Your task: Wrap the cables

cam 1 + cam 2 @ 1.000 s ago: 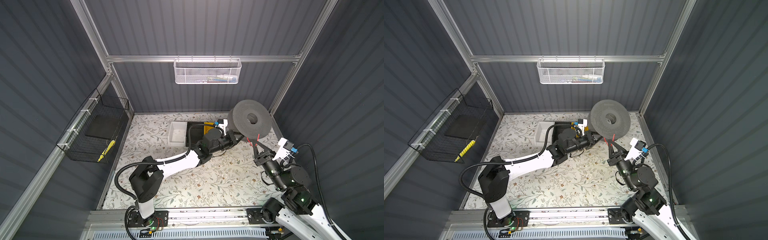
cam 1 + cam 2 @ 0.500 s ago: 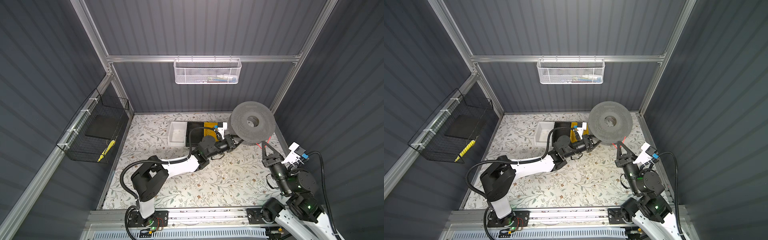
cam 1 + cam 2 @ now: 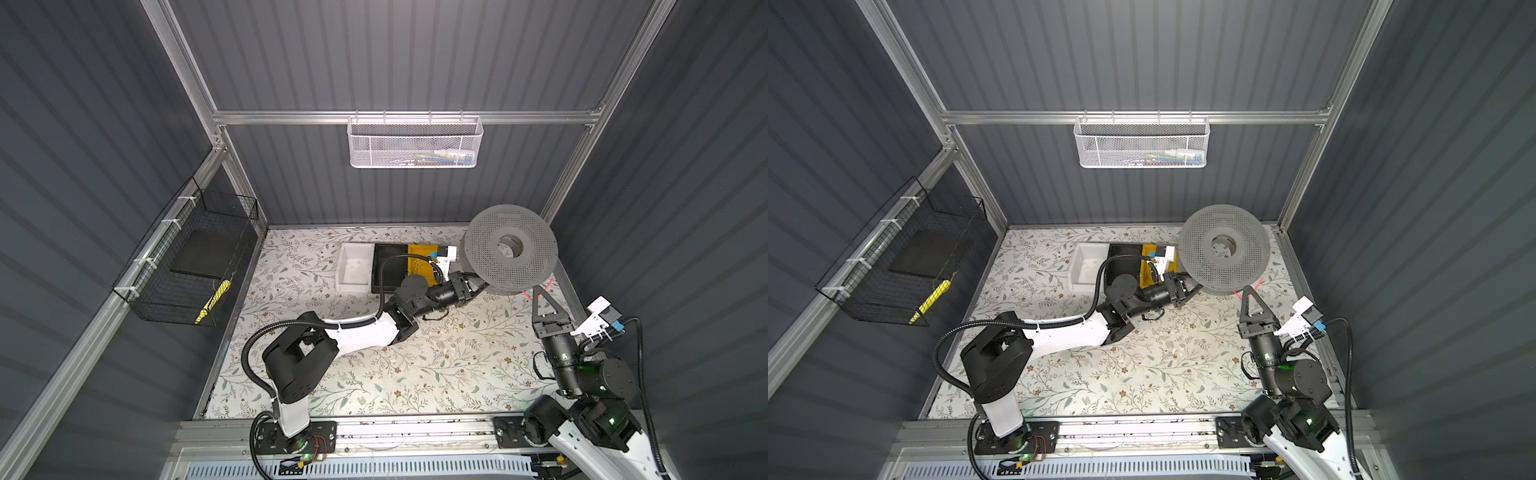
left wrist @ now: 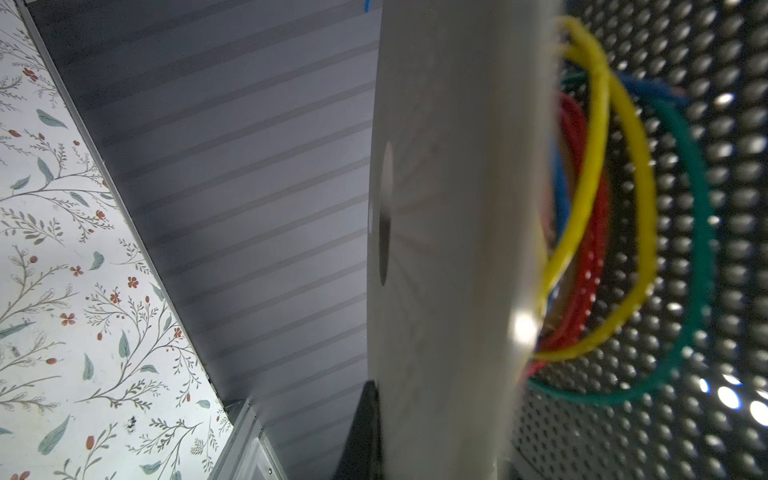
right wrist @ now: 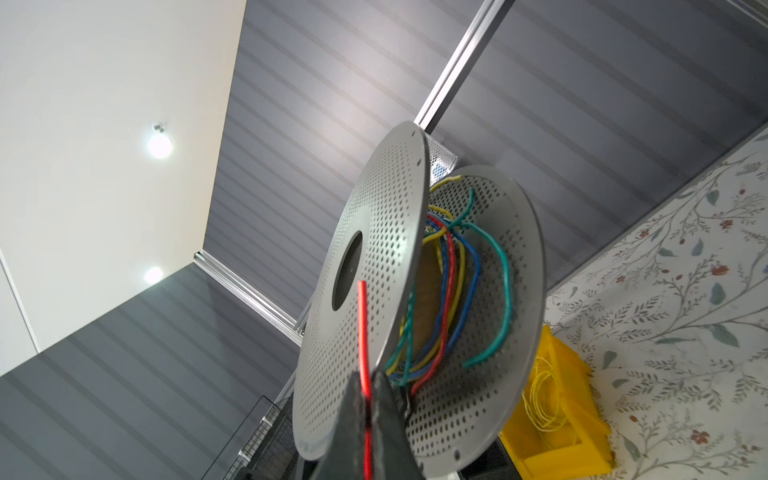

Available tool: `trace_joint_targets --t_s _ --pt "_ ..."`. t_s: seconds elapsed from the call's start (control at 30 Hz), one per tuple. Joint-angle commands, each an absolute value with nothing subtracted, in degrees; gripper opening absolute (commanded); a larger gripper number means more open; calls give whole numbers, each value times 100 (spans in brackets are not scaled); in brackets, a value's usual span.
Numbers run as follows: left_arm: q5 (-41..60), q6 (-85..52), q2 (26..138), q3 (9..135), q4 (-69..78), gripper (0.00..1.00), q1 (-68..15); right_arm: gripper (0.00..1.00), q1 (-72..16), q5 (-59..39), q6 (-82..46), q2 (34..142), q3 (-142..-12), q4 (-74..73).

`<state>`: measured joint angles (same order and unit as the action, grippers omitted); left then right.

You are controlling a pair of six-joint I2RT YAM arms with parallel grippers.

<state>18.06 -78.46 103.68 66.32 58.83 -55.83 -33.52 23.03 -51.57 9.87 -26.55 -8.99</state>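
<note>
Reel: the perforated grey spool point(image 3: 510, 249) is hanging tilted above the floral tabletop point(image 3: 415, 365), near the back right corner.
Left arm: the left hand point(image 3: 478, 286) is clamping narrowly on the rim of the spool's lower flange and carrying it.
Right arm: the right hand point(image 5: 370, 386) is pinching the red cable point(image 5: 363, 332) between closed jaws, near its free end, just beside the spool's edge.
Wire stock: the cables point(image 5: 448, 291), yellow, blue, green and red, are lying in loose turns round the core between the flanges, with some ends springing outward.
Step in hand: the red tail is apparently being wound on.
Next move: this is likely calling for feeding that tail into the flange gap under light tension, since slack risks loops springing off.
</note>
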Motion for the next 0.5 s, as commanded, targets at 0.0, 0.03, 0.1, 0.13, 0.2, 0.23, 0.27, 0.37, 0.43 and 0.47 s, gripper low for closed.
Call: trace_joint_targets --t_s 0.0,0.03,0.1,0.13,0.2,0.23,0.27,0.37,0.43,0.47 --pt "167 -8421 10122 6925 7776 0 -4987 0 -3244 3509 -5438 820 -2673 -1483" --pt "167 -8441 10125 6921 7838 0 -4988 0 -3244 3575 -5527 789 -2616 -1510" --pt "160 -8447 10108 6885 8004 0 -4983 0 -3241 3808 -5677 641 -2488 -1538" --pt "167 -8442 10103 6880 8048 0 -4983 0 -3239 3892 -5766 564 -2454 -1474" --pt "167 -8381 10051 6856 8039 0 -4983 0 -3240 3944 -5793 421 -2412 -1437" --pt "166 -8348 10025 6853 8005 0 -4986 0 -3236 3944 -5796 391 -2414 -1407" --pt "191 -8311 10009 6863 7972 0 -4982 0 -3243 3969 -5876 366 -2411 -1342" --pt "265 -8338 10066 6959 8041 0 -4983 0 -3243 4028 -6098 350 -2373 -1355" --pt "367 -8374 10111 7044 8109 0 -4983 0 -3243 4047 -6280 383 -2300 -1441" --pt "494 -8378 10142 7116 8133 0 -4983 0 -3241 4050 -6310 408 -2264 -1506"
